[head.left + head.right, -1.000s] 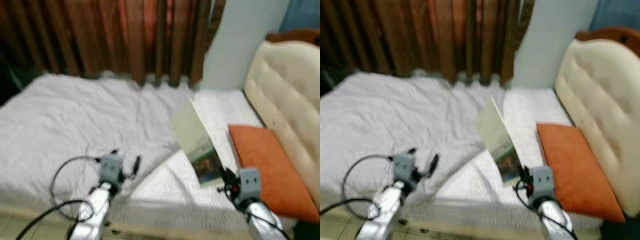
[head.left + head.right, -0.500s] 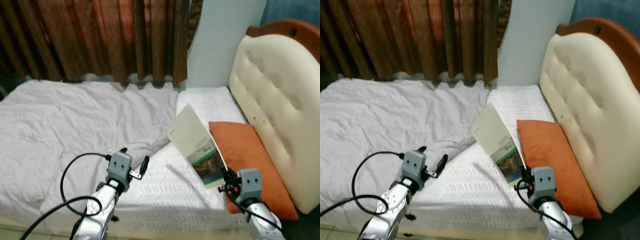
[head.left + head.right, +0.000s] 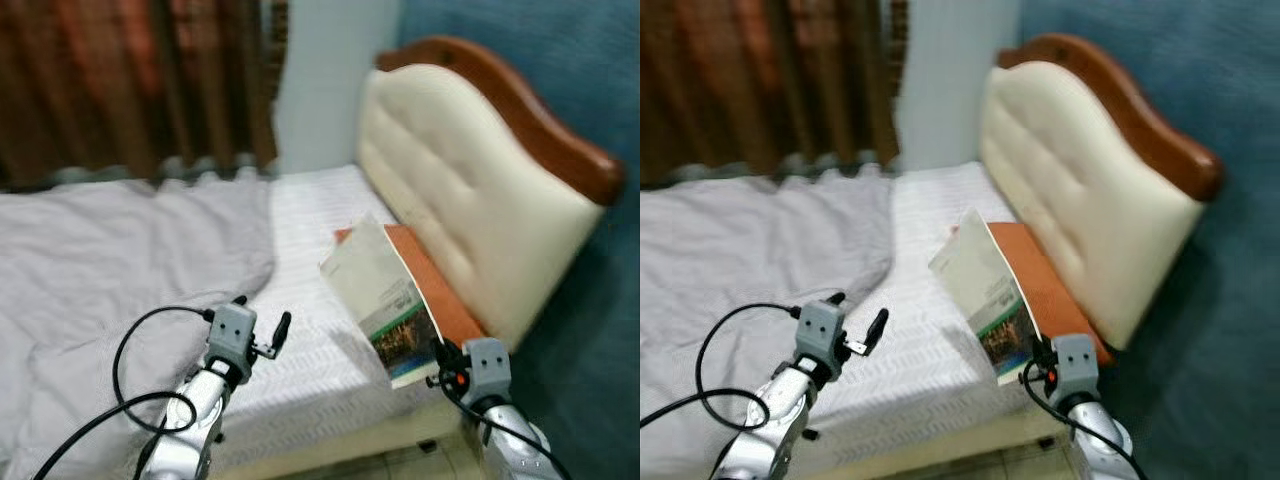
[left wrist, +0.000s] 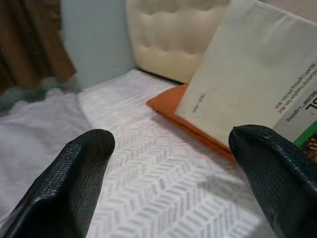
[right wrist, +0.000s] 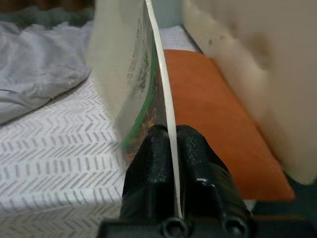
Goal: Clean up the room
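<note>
My right gripper [image 5: 168,144] is shut on the lower edge of a thin cream booklet [image 3: 375,290] with a green picture on its cover, holding it upright above the bed's near right corner. The booklet [image 5: 133,64] stands edge-on between the black fingers [image 5: 153,153]. My left gripper [image 3: 262,322] hovers open over the white patterned sheet [image 3: 310,330], with nothing between its fingertips [image 4: 84,168]. An orange pillow [image 4: 173,111] lies against the cream headboard [image 3: 450,190], just behind the booklet [image 4: 252,74].
A rumpled grey blanket [image 3: 110,260] covers the left part of the bed. Brown curtains [image 3: 120,80] hang behind it. A blue wall [image 3: 560,90] stands to the right of the wood-trimmed headboard. Tiled floor [image 3: 400,465] shows below the bed's edge.
The whole view has swung to the right, so the headboard and blue wall now sit nearer the middle. The right gripper still holds the booklet; the left stays open.
</note>
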`<state>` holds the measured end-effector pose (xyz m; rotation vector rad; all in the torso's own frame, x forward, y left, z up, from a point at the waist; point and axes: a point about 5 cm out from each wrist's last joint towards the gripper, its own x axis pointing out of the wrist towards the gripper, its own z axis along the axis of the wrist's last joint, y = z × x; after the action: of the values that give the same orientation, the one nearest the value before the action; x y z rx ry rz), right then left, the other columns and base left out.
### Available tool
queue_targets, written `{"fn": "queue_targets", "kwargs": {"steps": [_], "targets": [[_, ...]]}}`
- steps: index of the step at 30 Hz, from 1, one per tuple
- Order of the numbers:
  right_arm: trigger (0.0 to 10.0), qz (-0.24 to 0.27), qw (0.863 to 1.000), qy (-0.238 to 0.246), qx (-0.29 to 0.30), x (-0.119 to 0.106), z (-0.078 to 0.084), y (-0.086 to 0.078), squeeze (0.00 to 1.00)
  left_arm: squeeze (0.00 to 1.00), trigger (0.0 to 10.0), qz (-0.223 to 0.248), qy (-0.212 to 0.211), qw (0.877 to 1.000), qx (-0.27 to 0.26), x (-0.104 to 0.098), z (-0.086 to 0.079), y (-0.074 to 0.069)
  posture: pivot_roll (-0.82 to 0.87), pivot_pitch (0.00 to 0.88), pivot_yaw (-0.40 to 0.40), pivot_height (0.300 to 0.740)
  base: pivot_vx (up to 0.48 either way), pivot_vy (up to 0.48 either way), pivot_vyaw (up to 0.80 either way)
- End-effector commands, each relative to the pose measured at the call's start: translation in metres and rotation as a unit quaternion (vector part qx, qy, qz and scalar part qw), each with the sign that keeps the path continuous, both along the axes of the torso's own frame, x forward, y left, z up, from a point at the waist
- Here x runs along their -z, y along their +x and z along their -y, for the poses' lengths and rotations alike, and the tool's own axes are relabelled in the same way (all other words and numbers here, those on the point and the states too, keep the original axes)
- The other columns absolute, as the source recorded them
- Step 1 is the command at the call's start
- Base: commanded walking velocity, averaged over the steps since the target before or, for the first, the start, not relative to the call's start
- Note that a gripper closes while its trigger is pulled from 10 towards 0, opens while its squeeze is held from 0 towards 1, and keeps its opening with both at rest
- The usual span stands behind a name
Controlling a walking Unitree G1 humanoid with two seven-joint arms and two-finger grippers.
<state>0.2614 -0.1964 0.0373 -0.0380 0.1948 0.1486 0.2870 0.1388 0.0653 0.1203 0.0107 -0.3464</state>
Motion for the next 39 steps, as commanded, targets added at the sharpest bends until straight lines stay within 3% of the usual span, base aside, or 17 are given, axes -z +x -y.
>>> {"fn": "queue_targets", "kwargs": {"steps": [1, 17, 22, 24, 27, 29, 34, 39], "targets": [[0.0, 0.035, 0.999, -0.001, -0.008, -0.015, -0.003, 0.011, 0.00, 0.00, 10.0, -0.002, -0.006, 1.000, -0.013, 0.001, -0.007, -0.002, -0.08, 0.004, -0.016, 0.740, 0.307, 0.371, 0.00], [0.0, 0.034, 0.999, 0.022, -0.033, -0.017, -0.013, 0.014, 0.00, 0.00, 10.0, -0.001, -0.013, 1.000, -0.015, 0.001, -0.008, -0.007, -0.07, 0.022, -0.021, 0.740, 0.324, 0.355, 0.00], [0.0, 0.031, 0.996, 0.079, -0.020, -0.024, -0.019, 0.028, 0.00, 0.00, 10.0, 0.003, 0.006, 1.000, -0.012, 0.000, -0.009, -0.008, -0.07, 0.038, -0.015, 0.740, 0.195, 0.212, 0.00], [0.0, 0.019, 0.993, 0.114, -0.012, -0.026, -0.024, 0.042, 0.00, 0.00, 10.0, 0.008, 0.014, 1.000, -0.006, -0.001, -0.008, -0.009, -0.06, 0.048, -0.006, 0.740, 0.000, 0.000, 0.00], [0.0, -0.002, 0.984, 0.171, 0.043, -0.025, -0.022, 0.063, 0.00, 0.00, 10.0, 0.010, 0.020, 1.000, 0.012, -0.005, -0.008, -0.012, -0.02, 0.102, 0.023, 0.740, 0.000, 0.000, 0.00], [0.0, -0.030, 0.971, 0.220, 0.091, -0.020, -0.017, 0.071, 0.00, 0.00, 10.0, 0.009, 0.032, 0.999, 0.029, -0.009, -0.010, -0.016, 0.00, 0.136, 0.037, 0.740, 0.000, 0.000, 0.00], [0.0, -0.066, 0.934, 0.302, 0.180, -0.009, -0.008, 0.072, 0.00, 0.00, 10.0, 0.010, 0.042, 0.994, 0.103, -0.033, -0.011, -0.038, 0.14, 0.297, 0.115, 0.740, 0.000, 0.000, 0.00], [0.0, -0.080, 0.921, 0.315, 0.215, 0.000, -0.003, 0.068, 0.00, 0.00, 10.0, 0.012, 0.052, 0.985, 0.165, -0.055, -0.007, -0.056, 0.19, 0.398, 0.183, 0.740, 0.000, 0.000, 0.00]]}}
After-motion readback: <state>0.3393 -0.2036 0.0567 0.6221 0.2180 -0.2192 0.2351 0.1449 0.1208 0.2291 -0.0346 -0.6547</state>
